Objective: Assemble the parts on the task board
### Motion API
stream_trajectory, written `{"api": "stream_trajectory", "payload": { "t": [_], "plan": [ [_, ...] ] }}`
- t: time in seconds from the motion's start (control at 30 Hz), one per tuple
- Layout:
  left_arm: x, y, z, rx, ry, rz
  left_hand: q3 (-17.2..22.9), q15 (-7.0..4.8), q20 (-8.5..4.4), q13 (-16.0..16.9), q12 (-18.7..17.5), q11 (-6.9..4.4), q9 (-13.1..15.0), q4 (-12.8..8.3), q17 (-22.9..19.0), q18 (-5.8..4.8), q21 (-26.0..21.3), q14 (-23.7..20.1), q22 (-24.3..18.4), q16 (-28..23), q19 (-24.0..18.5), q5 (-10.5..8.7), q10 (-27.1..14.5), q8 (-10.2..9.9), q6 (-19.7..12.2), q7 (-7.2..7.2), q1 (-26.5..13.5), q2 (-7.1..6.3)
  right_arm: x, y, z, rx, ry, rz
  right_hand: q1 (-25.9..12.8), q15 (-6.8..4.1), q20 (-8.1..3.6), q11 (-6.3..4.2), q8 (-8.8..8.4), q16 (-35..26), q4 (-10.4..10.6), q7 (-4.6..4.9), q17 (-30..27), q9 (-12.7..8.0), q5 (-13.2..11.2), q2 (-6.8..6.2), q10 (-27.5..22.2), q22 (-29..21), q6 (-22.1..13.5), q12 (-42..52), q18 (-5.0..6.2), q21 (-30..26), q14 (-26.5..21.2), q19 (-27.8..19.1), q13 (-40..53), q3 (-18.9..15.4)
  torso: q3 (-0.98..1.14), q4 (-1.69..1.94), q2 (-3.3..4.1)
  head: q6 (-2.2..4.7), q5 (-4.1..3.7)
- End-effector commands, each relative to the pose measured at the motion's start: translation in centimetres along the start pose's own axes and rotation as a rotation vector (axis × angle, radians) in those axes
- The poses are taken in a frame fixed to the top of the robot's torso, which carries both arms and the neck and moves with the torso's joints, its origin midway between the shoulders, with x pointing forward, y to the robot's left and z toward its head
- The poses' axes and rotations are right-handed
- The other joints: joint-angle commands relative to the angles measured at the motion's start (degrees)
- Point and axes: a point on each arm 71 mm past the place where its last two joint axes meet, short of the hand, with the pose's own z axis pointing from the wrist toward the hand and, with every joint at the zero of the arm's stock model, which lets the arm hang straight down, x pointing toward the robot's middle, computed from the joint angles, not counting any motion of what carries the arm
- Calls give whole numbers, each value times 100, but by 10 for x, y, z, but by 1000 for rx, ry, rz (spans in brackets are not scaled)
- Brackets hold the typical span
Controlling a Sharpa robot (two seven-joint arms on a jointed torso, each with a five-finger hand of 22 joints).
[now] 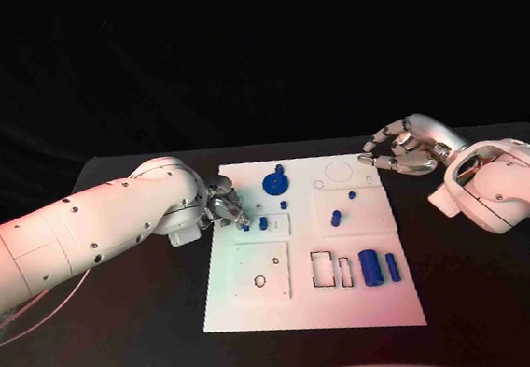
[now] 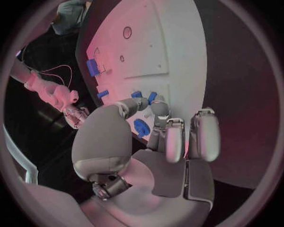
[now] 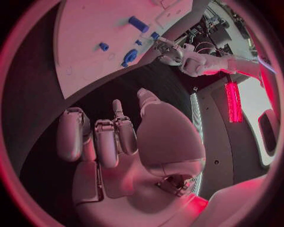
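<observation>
The white task board lies mid-table. My left hand hangs over its left edge, fingers curled down toward two small blue pegs standing there. The fingertips are close by the pegs, but I cannot tell whether they touch them or whether one is pinched. A round blue part lies just beyond that hand. My right hand hovers off the board's far right corner, fingers curled in and holding nothing. More blue parts sit mid-board and near the front right.
The board carries outlined recesses and a raised square plate at its front left. Black table surrounds it on all sides. In the right wrist view the left hand shows past the board.
</observation>
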Motion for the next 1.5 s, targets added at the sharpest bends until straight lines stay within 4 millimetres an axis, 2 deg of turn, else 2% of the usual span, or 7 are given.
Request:
{"api": "stream_trajectory", "payload": {
  "t": [0.03,0.37,0.93,1.07,1.13,1.27,1.5],
  "plan": [
    [2,1,1,-11,12,6,-220,-13,-11,8,11,2,-50,138,1095,-37,-40,477,-9,-35,10,10,-57,-50,67,-2,-106,-50,1,1,0,-11,13,-4,25,-42,9,4,28,-25,0,9,582,-5,25,10,-39,393,-38,-19,96,-27,391,-27,615,-12,2,-1,-1,6,2],
    [0,5,0,-28,-9,17,-1273,-3,0,30,33,22,-181,754,1069,-35,-57,469,-18,-45,15,7,-81,-166,149,16,-283,-142,1,1,-1,-10,11,-5,23,-42,9,4,28,-25,0,9,582,-5,25,8,-42,391,-41,-22,97,-30,392,-28,612,-14,-1,0,1,15,-15],
    [-10,-2,-8,23,-68,-55,-1569,-3,-7,-5,7,25,-206,832,1018,-23,-93,455,-66,-67,-2,34,-110,-182,165,16,-323,-23,1,0,-1,-10,9,-6,23,-42,9,4,28,-25,0,9,582,-5,25,8,-42,391,-41,-22,97,-30,392,-28,612,-14,-6,-7,8,34,-29],
    [-19,-7,-13,100,-136,-131,-1796,40,5,-507,-364,87,-205,824,936,18,-233,430,-258,-107,-95,22,-473,-210,-41,78,-351,-18,0,0,-1,-10,8,-6,23,-42,9,4,28,-25,0,9,582,-5,25,8,-42,391,-41,-22,97,-30,392,-28,612,-14,0,2,-7,38,-48],
    [-25,-10,-15,158,-185,-171,-2065,194,106,-903,-755,255,-201,831,58,236,-1054,88,-1302,-591,-652,11,-1126,-211,-486,266,-242,74,0,0,-1,-9,6,-7,23,-42,9,4,28,-25,0,9,582,-5,25,8,-42,391,-41,-22,97,-30,392,-28,612,-14,5,5,-9,49,-54],
    [-31,-21,-18,275,-266,-213,-2115,316,213,-1029,-922,391,-223,822,-941,461,-2052,-416,-2466,-1225,-1286,29,-1559,-172,-840,398,38,172,-1,0,-1,-11,2,-7,21,-41,8,5,30,-32,1,11,566,-8,23,4,-49,376,-50,-31,103,-56,388,-40,604,-18,1,-2,1,86,-74],
    [-22,-46,-14,473,-353,-105,-1588,507,387,-1665,-1756,616,-516,417,-2255,541,-2525,-1249,-2937,-2159,-1543,29,-2515,-255,-1251,591,1657,69,-1,0,-1,-16,-1,-7,32,-41,9,5,32,-70,-4,12,462,-9,27,8,-96,310,-55,-90,126,-157,364,-95,547,-12,-5,-3,1,125,-127]
  ]
}}
